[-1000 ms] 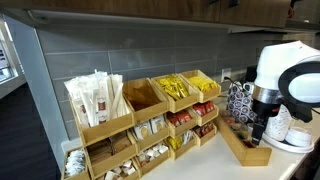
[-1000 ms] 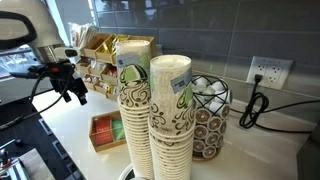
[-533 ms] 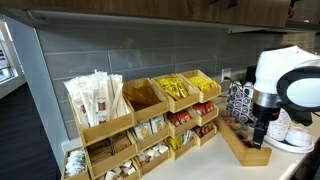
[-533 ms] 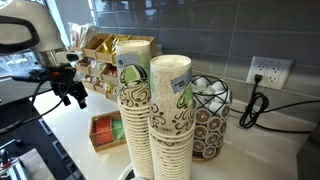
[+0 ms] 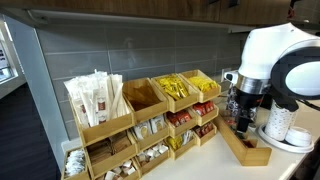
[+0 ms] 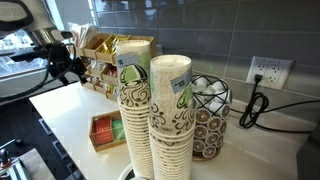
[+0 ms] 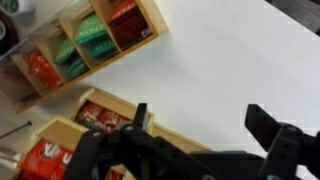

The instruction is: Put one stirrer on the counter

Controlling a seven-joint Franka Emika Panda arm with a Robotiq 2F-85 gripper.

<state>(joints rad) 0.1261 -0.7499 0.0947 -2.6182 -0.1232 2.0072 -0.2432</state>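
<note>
The stirrers (image 5: pixel 95 100) stood upright, long axis vertical, tips up, in the top bin at the left end of the wooden organiser (image 5: pixel 106 132). Beyond its right end my gripper (image 5: pixel 243 122) hung over the counter (image 7: pixel 220 60), jaws spread wide, holding nothing.

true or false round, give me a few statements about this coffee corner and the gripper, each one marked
1. The gripper is open and empty. True.
2. Two stacks of cups stand side by side. True.
3. The yellow packets sit in the organiser's bottom row. False: they are in the top row.
4. The tray at the top of the wrist view is empty. False: it holds red and green packets.
</note>
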